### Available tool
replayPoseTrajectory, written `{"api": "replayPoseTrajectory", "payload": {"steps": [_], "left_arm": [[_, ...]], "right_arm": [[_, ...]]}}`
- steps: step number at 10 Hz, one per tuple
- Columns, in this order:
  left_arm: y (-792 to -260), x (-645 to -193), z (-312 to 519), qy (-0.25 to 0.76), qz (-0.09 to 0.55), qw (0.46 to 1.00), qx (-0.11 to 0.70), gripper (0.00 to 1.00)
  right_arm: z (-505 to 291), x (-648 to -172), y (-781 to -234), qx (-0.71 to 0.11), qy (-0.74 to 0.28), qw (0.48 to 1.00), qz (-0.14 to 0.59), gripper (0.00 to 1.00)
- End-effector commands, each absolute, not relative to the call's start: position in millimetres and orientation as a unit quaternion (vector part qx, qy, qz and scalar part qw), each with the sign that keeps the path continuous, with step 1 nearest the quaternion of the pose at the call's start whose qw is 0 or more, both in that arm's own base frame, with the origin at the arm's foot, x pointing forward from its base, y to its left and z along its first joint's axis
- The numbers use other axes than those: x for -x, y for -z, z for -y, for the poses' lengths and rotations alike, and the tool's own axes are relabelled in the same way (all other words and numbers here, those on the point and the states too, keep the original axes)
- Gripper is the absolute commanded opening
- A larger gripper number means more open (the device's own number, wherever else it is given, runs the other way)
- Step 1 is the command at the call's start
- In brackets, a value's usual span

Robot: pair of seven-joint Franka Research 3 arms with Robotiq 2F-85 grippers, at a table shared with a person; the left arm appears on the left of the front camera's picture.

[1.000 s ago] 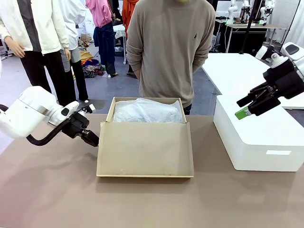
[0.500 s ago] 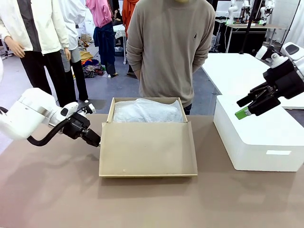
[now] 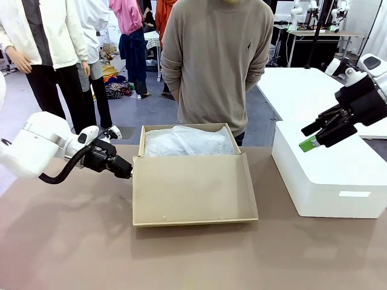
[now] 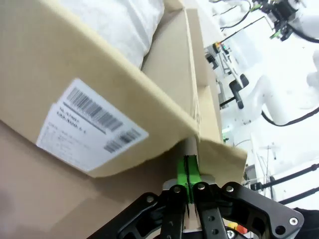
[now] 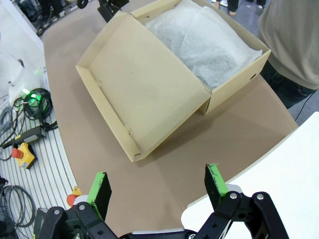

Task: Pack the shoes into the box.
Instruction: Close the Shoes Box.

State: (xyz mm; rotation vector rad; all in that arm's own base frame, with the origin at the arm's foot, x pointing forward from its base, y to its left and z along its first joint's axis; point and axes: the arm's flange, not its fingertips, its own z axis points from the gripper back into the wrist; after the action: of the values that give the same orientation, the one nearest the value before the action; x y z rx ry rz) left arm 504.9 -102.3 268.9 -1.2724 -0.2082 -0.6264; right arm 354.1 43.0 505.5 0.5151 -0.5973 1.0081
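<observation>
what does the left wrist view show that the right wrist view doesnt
Left wrist view adds a white barcode label on the box's end wall, and that the left gripper's green pads are shut against the lid's edge. Right wrist view adds the lid's whole inside lying open over the table, the open right gripper, a person's sweater and the white box. Both show the brown box and its white tissue paper.
</observation>
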Motion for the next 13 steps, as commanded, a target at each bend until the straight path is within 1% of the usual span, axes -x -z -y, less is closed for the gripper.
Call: {"api": "replayPoseTrajectory", "payload": {"steps": [1, 5, 7, 8, 9, 12, 13], "left_arm": [[-273, -507, 106, 0.271, 0.108, 0.733, 0.615, 0.0], [-276, -512, 109, 0.25, 0.094, 0.707, 0.655, 0.0], [-274, -512, 106, 0.25, 0.085, 0.721, 0.641, 0.0], [-274, -507, 105, 0.268, 0.065, 0.762, 0.585, 0.0], [-279, -502, 100, 0.283, 0.063, 0.791, 0.538, 0.0], [-308, -479, 97, 0.328, 0.081, 0.827, 0.449, 0.0], [-313, -471, 97, 0.337, 0.083, 0.829, 0.44, 0.0]], "right_arm": [[-43, -357, -505, -0.249, -0.477, 0.791, 0.291, 1.0], [-43, -357, -505, -0.249, -0.477, 0.791, 0.291, 1.0], [-43, -357, -505, -0.249, -0.477, 0.791, 0.291, 1.0], [-43, -357, -505, -0.249, -0.477, 0.791, 0.291, 1.0], [-43, -357, -505, -0.249, -0.477, 0.791, 0.291, 1.0], [-43, -357, -505, -0.249, -0.477, 0.791, 0.291, 1.0], [-43, -357, -505, -0.249, -0.477, 0.791, 0.291, 1.0]]}}
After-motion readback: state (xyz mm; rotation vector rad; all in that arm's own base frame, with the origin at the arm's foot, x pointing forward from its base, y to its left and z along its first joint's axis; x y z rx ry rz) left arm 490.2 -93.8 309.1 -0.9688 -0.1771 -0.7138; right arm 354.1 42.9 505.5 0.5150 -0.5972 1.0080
